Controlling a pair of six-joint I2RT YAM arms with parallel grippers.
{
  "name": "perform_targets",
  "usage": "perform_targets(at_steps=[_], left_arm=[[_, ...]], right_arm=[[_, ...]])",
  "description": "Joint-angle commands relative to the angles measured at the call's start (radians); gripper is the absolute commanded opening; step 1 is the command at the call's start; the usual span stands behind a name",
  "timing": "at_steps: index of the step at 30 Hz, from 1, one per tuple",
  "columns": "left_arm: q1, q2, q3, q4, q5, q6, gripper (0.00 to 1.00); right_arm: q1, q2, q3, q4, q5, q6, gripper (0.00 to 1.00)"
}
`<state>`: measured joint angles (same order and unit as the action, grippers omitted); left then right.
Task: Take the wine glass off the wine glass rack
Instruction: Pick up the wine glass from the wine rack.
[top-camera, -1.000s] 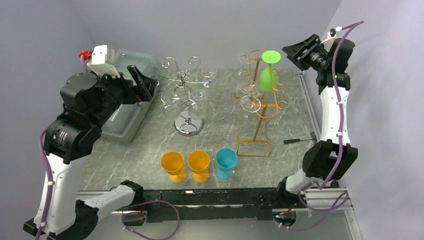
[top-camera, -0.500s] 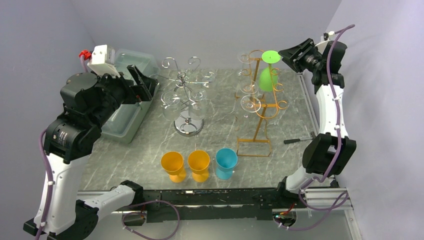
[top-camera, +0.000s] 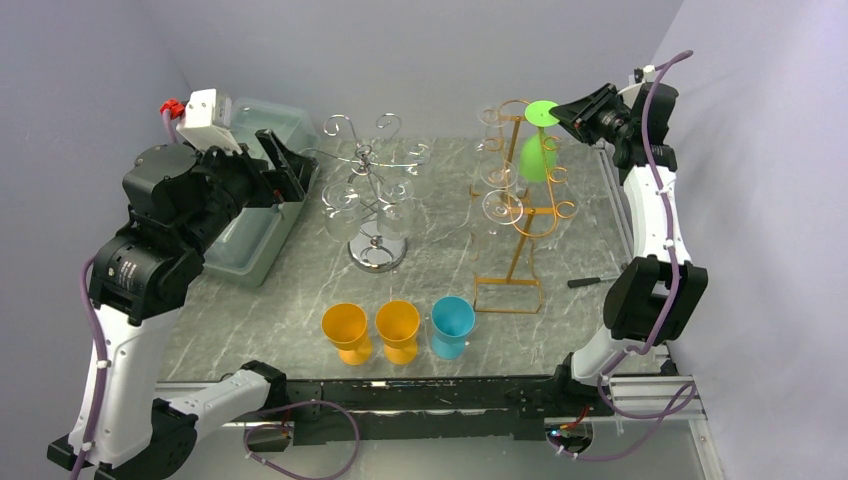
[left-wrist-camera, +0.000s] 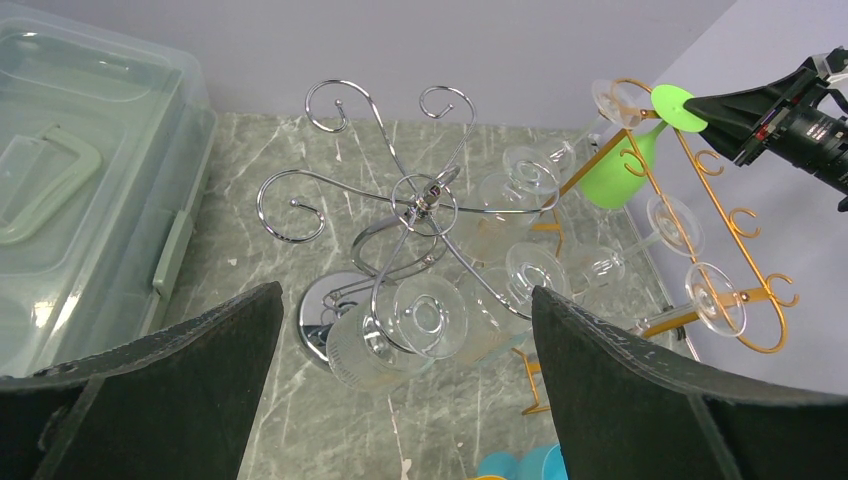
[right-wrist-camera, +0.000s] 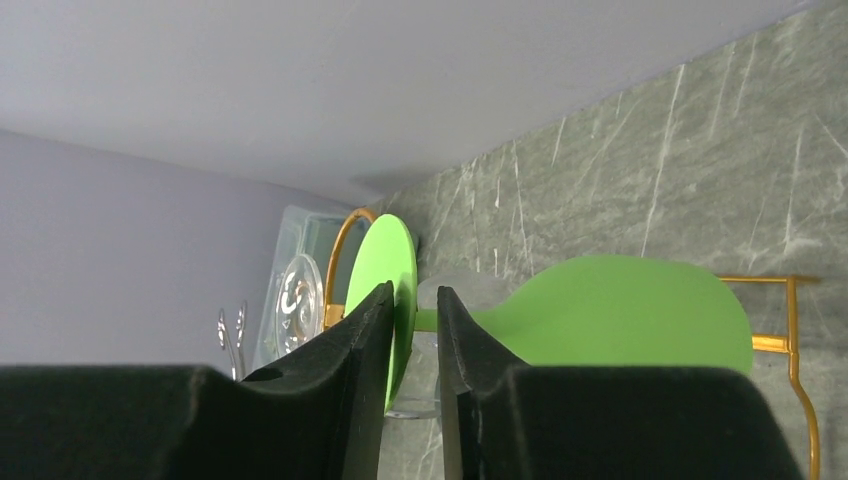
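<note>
Reaching closer than a second ago, right tool (top-camera: 557, 108) straddles the green wine glass (top-camera: 534, 160) foot atop the gold rack (top-camera: 520, 250), jaws nearly together, grip unconfirmed; lift-off remains.

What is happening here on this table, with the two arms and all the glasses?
The right gripper is at the top of the gold rack. Its fingers stand close on either side of the round foot of the green wine glass. The glass hangs upside down on the rack and is not yet lifted off. I cannot tell whether the fingers already pinch the foot. The left gripper is open and empty, raised to the left of the silver rack of clear glasses.
</note>
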<state>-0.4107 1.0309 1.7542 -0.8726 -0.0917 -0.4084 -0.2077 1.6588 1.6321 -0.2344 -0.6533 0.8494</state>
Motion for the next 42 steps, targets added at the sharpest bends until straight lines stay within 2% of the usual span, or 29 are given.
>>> perform_targets(at_steps=[1, 15, 42], left_arm=[[0.003, -0.010, 0.007, 0.056, 0.007, -0.003, 1.00], [0.003, -0.021, -0.001, 0.057, 0.004, -0.001, 1.00], [0.003, -0.028, -0.005, 0.057, 0.022, -0.016, 1.00]], right_arm=[[-0.001, -0.029, -0.009, 0.043, 0.033, 0.010, 0.23], [-0.001, -0.070, -0.005, 0.036, 0.072, 0.021, 0.11], [-0.002, -0.160, -0.020, 0.043, 0.160, 0.022, 0.00]])
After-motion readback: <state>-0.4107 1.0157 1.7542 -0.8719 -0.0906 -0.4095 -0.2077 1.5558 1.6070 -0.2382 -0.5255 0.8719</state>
